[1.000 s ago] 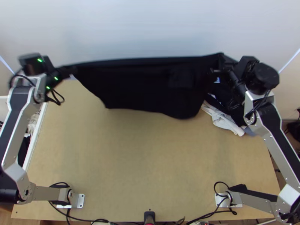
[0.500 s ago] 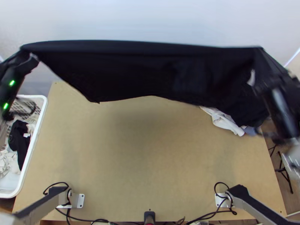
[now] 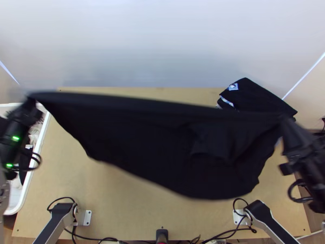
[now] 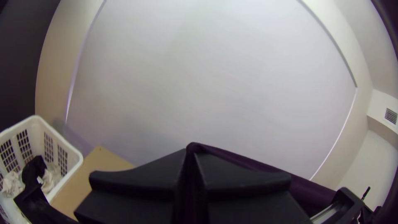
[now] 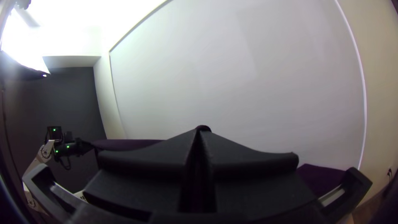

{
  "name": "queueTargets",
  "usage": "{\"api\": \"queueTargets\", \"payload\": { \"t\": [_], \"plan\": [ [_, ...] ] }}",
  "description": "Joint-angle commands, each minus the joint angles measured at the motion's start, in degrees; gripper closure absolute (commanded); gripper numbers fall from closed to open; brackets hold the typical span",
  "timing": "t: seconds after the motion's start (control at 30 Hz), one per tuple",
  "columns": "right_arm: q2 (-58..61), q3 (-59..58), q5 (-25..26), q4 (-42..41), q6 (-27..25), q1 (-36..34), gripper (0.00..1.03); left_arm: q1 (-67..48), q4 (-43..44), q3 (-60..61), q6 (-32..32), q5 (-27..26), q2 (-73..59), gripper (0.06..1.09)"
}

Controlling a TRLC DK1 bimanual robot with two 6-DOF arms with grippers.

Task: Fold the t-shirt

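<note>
Black t-shirt (image 3: 162, 142) strung between both grippers over the bench, upper edge pulled near straight, rest sagging. Left gripper (image 3: 31, 99) clamped on one end, right gripper (image 3: 285, 118) clamped on the other. Bench (image 3: 122, 203) is light wood. Folded black cloth (image 3: 256, 97) at its far right, white laundry basket (image 4: 36, 137) with clothes off the left side. Pale wall panel (image 3: 162, 40) behind, dark grey wall (image 5: 62, 95) left.

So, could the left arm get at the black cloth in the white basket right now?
Probably not without letting go first: the left gripper has the t-shirt pinched in its fingers. Otherwise the way looks fairly free, since the basket is open-topped and the black cloth lies uncovered in it.
</note>
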State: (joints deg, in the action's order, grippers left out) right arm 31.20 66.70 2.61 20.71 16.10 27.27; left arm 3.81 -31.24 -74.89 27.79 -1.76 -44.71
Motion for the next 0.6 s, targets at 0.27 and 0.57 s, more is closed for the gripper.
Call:
{"api": "queueTargets", "payload": {
  "t": [0.27, 0.57],
  "plan": [
    [4.13, -41.47, -0.24, -26.42, 6.4, 0.68, 1.0, -4.25, 7.43, 29.37, -7.31, -3.43, -9.61, 1.05],
    [41.48, -26.71, -1.03, -41.8, 6.84, -5.47, 1.0, -3.99, 27.2, 10.82, -6.43, -2.37, -45.12, 1.05]
  ]
}}
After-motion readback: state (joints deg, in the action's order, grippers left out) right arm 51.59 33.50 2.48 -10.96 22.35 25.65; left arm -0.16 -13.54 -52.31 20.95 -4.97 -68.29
